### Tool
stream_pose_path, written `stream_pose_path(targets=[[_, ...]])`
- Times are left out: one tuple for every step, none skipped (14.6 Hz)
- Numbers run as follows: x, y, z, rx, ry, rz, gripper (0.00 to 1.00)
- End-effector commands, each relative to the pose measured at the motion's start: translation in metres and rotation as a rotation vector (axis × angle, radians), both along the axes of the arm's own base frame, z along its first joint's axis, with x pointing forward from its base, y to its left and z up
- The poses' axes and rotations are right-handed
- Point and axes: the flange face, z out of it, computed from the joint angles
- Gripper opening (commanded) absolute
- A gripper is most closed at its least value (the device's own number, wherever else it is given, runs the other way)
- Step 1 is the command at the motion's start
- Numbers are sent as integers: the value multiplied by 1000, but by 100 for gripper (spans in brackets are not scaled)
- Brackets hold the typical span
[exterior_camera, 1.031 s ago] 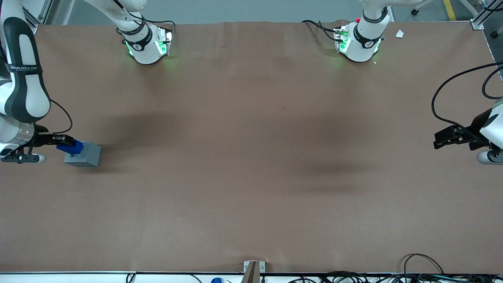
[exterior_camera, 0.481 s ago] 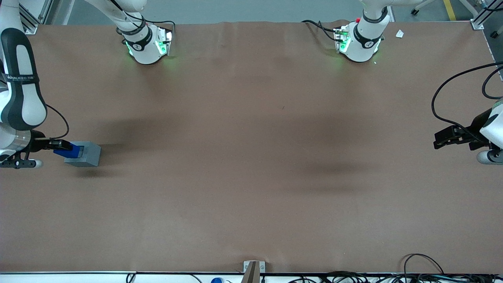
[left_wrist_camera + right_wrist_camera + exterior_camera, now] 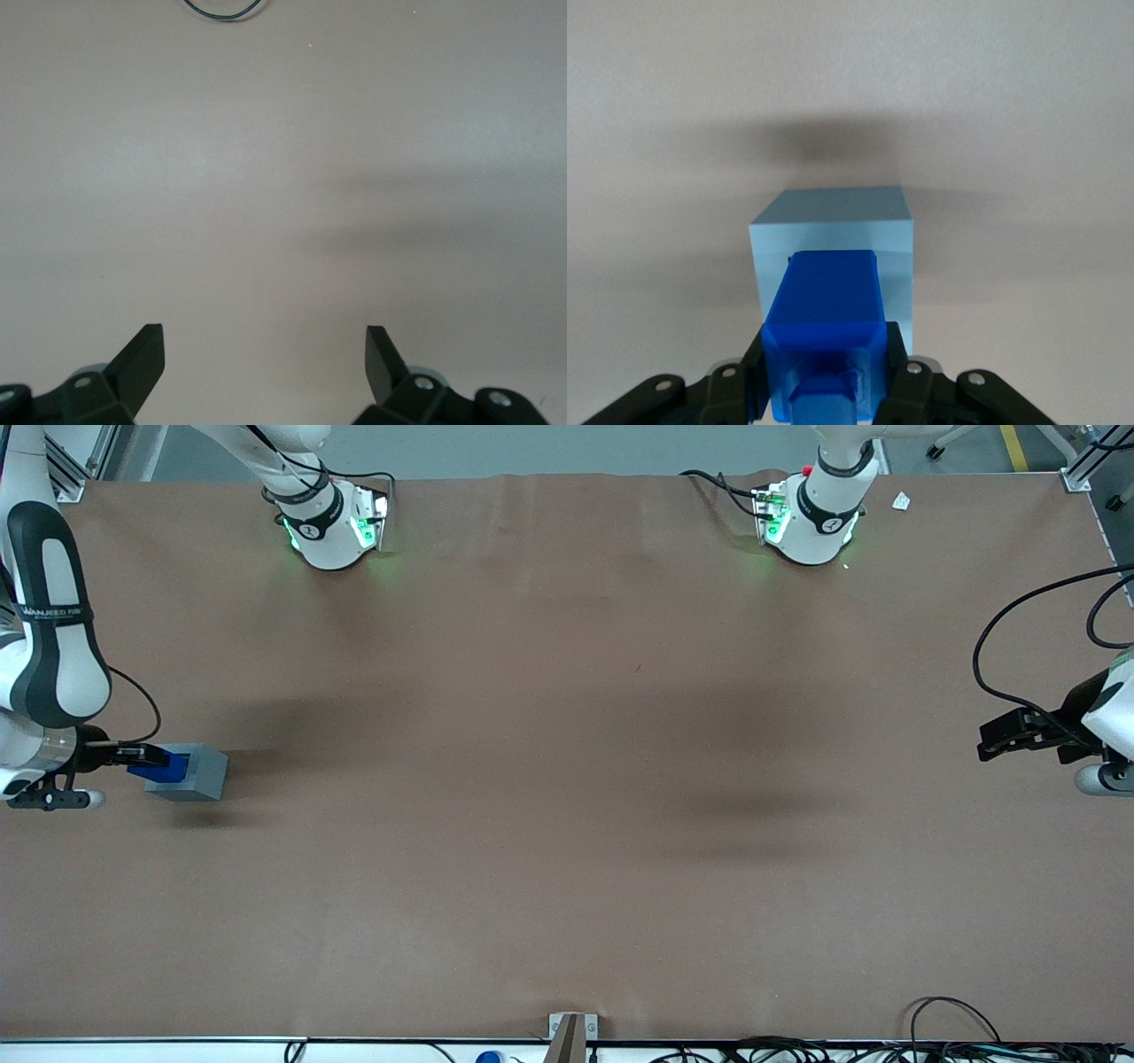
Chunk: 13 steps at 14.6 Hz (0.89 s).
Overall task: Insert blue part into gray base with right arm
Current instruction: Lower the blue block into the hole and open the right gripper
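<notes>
Blue part (image 3: 824,332) sits clamped between the fingers (image 3: 749,367) of the right arm's gripper (image 3: 146,756), held over the gray base (image 3: 833,252), which rests on the brown surface (image 3: 567,779) toward the working arm's end. In the front view the part (image 3: 162,768) overlaps the base's (image 3: 197,773) top edge nearest the arm, so it looks partly entered or just above the recess; which of the two cannot be told. The wrist view shows the part roughly centred across the base but hiding the recess, so alignment is a guess. The main risk is a slight offset or tilt: the part's edge could catch on the recess rim, jam, or push the loose base along the surface. Letting go too early could leave the part cocked.
</notes>
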Motion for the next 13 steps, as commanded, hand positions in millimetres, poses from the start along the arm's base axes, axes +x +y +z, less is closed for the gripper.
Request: stream_pose_path(targets=[[-1, 3, -1, 13, 33, 16, 4], [-2, 2, -1, 15, 34, 15, 4], [-2, 1, -1, 15, 34, 17, 4], [-2, 0, -1, 13, 31, 16, 5], [-2, -2, -1, 13, 30, 13, 4], [-2, -3, -1, 10, 26, 12, 5], [-1, -2, 0, 8, 22, 16, 5], [0, -3, 0, 6, 19, 17, 5], [0, -3, 0, 4, 17, 18, 5], [2, -3, 0, 0, 7, 18, 5], [2, -5, -1, -1, 6, 17, 5], [2, -5, -5, 0, 10, 17, 5], [4, -5, -4, -2, 5, 17, 5]])
